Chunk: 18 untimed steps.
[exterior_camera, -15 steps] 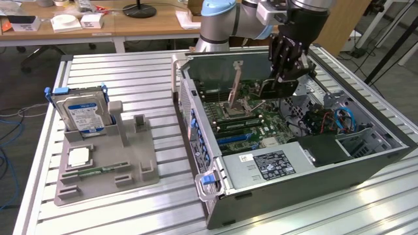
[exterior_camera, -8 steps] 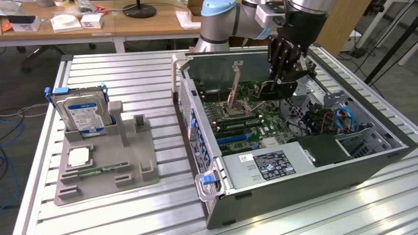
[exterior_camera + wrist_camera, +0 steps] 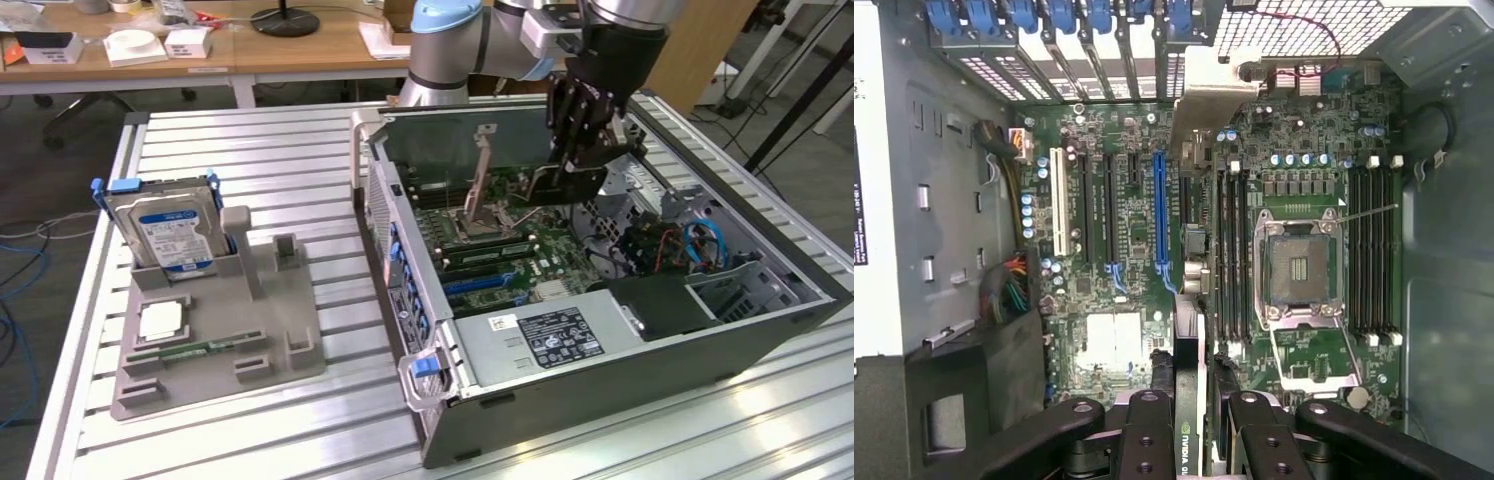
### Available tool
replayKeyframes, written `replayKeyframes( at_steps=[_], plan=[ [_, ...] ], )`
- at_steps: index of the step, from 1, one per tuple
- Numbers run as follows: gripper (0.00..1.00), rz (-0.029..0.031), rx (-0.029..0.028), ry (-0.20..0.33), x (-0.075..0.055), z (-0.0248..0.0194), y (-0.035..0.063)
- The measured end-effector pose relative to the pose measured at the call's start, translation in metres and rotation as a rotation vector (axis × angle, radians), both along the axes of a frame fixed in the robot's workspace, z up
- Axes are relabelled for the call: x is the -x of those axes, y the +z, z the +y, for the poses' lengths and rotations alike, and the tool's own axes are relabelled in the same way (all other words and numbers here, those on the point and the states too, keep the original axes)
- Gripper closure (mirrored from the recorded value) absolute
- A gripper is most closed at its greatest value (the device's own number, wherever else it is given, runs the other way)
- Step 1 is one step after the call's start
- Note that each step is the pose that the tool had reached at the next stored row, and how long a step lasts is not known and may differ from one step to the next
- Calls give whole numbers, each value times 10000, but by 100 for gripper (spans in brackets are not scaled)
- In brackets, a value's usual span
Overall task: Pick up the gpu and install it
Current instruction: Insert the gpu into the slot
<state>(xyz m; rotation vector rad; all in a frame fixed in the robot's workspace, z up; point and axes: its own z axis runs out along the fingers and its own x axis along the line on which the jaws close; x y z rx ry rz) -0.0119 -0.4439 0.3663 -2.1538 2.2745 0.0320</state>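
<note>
My gripper (image 3: 583,160) reaches down into the open computer case (image 3: 747,330) and is shut on the gpu (image 3: 558,186), a thin black card held by its upper edge above the motherboard (image 3: 514,265). In the wrist view I see the gpu (image 3: 1189,330) edge-on between the two black fingers (image 3: 1146,430), with its silver bracket (image 3: 1206,95) at the far end by the rear slot openings. The card hangs just beside the blue expansion slot (image 3: 1159,205), between that slot and the memory slots (image 3: 1231,250). I cannot tell whether it touches the board.
A grey fixture (image 3: 287,330) to the exterior view's left of the case holds an upright hard drive (image 3: 163,235), a processor chip (image 3: 160,320) and a green memory stick (image 3: 200,350). Inside the case are the power supply (image 3: 547,335), the open processor socket (image 3: 1299,265) and cable bundles (image 3: 1004,290).
</note>
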Motion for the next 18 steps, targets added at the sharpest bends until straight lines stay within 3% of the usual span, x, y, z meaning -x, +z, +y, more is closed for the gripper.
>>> replayKeyframes(
  at_steps=[18],
  plan=[
    [74,1,3,0,55,0,-111]
  ],
)
